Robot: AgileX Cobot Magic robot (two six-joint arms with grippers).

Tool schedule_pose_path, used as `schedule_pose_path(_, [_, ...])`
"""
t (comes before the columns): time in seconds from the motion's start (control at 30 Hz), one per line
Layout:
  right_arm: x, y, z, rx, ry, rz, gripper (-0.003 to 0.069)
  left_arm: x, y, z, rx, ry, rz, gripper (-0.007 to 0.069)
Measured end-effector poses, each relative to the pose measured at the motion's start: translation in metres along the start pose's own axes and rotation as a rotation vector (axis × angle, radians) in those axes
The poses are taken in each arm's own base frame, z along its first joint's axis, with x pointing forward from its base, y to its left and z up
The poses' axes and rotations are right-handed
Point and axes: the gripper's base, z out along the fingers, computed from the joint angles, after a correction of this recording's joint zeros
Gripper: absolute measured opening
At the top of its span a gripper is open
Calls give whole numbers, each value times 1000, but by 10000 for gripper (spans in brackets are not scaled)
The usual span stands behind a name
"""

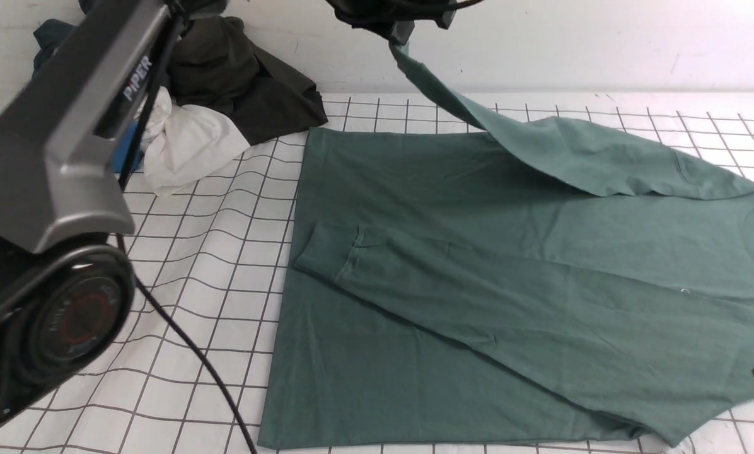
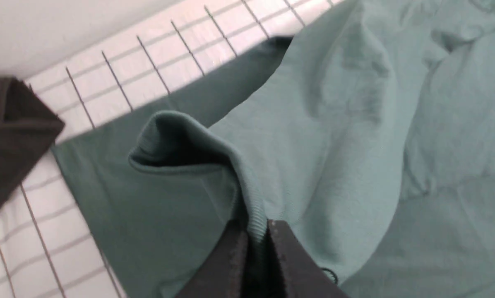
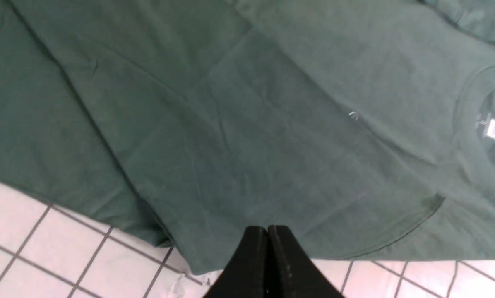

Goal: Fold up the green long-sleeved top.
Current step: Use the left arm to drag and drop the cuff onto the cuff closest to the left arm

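green long-sleeved top (image 1: 478,265) lies flat on gridded cloth (image 1: 213,265), near sleeve (image 1: 415,277) already crossed over body; left gripper (image 2: 258,231) pinches far cuff (image 2: 169,132) aloft, likely to lay it across too; right gripper (image 3: 267,231) pressed together, empty, over near edge

Work surface: white grid cloth (image 1: 213,265), wrinkled at left. Far-left corner, by wall (image 1: 572,44): clothes heap. Dark olive-brown garment (image 1: 251,82) at rear, white garment (image 1: 188,148) in front, touching. Dark teal garment (image 1: 52,34) behind, partly hidden.
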Motion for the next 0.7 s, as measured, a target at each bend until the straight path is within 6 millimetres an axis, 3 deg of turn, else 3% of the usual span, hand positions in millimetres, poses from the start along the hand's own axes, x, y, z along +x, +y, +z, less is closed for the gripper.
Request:
schedule_pose_path(0.1, [1,-1,-6,11,-47,2,-10,25,2,25,-5,141,-19,23])
schedule_pose_path(0.13, [2,-1,-6,12,-88,3,-10,54,4,56,-10,284,-33,23])
schedule_pose_path(0.2, [6,2,-2,7,-106,7,-10,97,6,97,-15,459,-48,23])
schedule_pose_path(0.23, [6,2,-1,6,-107,8,-10,100,6,100,-16,469,-50,23])
schedule_pose_path(0.27, [11,4,5,-1,-110,10,-10,124,6,119,-21,539,-55,23])
schedule_pose_path(0.33, [16,8,15,-13,-102,17,-10,140,8,131,-35,568,-54,23])
schedule_pose_path(0.43, [19,12,24,-26,-90,20,-10,142,11,131,-71,554,-44,23])
schedule_pose_path(0.53, [18,14,32,-37,-82,15,-10,131,13,115,-105,502,-23,23])
schedule_pose_path(0.7, [15,17,42,-48,-77,11,-10,111,8,73,-112,426,-22,23])
